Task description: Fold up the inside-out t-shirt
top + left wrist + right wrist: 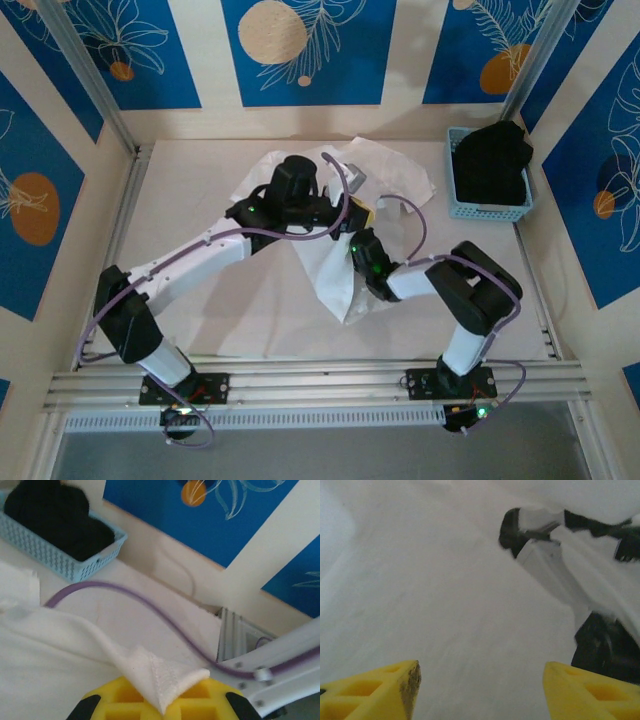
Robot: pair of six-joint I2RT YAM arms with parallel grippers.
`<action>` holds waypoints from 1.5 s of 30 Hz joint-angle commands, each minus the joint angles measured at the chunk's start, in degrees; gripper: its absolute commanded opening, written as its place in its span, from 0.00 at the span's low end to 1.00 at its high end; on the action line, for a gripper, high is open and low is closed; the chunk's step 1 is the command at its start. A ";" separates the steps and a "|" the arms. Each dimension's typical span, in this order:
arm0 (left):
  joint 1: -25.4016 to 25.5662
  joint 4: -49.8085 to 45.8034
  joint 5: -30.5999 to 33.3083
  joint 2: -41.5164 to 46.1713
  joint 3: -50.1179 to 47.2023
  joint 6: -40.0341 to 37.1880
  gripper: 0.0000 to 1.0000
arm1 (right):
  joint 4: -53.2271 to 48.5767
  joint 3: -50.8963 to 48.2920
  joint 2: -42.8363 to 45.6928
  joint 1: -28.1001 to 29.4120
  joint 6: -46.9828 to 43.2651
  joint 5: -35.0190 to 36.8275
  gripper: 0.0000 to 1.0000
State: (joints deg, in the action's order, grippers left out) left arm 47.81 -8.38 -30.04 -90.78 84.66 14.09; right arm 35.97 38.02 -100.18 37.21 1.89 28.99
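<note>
The white inside-out t-shirt (335,272) lies bunched in the middle of the table, one part trailing toward the near edge and another spread at the back (395,172). My left gripper (362,213) is over the shirt's middle. In the left wrist view its yellow fingers (200,700) are shut on a folded hem corner of the t-shirt (160,677), which drapes away to the left. My right gripper (355,243) hovers just in front of it, beside the hanging cloth. Its yellow fingers (402,690) stand wide apart over a pale surface, with nothing between them (480,687).
A light blue basket (487,210) holding a black garment (492,160) stands at the back right, also in the left wrist view (75,565). A purple cable (150,610) loops over the cloth. The right arm's link crosses the left wrist view. Aluminium rails border the table.
</note>
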 commanded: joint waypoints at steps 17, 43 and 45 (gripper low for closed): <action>4.09 -11.69 -3.79 5.31 24.75 -8.43 0.00 | -49.64 38.37 -18.51 -6.53 18.49 -4.81 0.91; -29.60 -0.99 37.11 17.17 -14.97 3.62 0.00 | -39.19 23.20 5.75 -9.04 15.06 -38.70 0.00; -31.84 0.14 36.92 15.78 -17.91 4.49 0.00 | -37.35 22.33 7.89 -9.09 14.88 -40.41 0.00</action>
State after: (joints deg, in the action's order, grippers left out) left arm 18.65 -11.86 5.21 -73.80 69.25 14.61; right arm -7.01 61.95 -94.91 28.32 17.37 -3.88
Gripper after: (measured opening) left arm 0.046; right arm 0.042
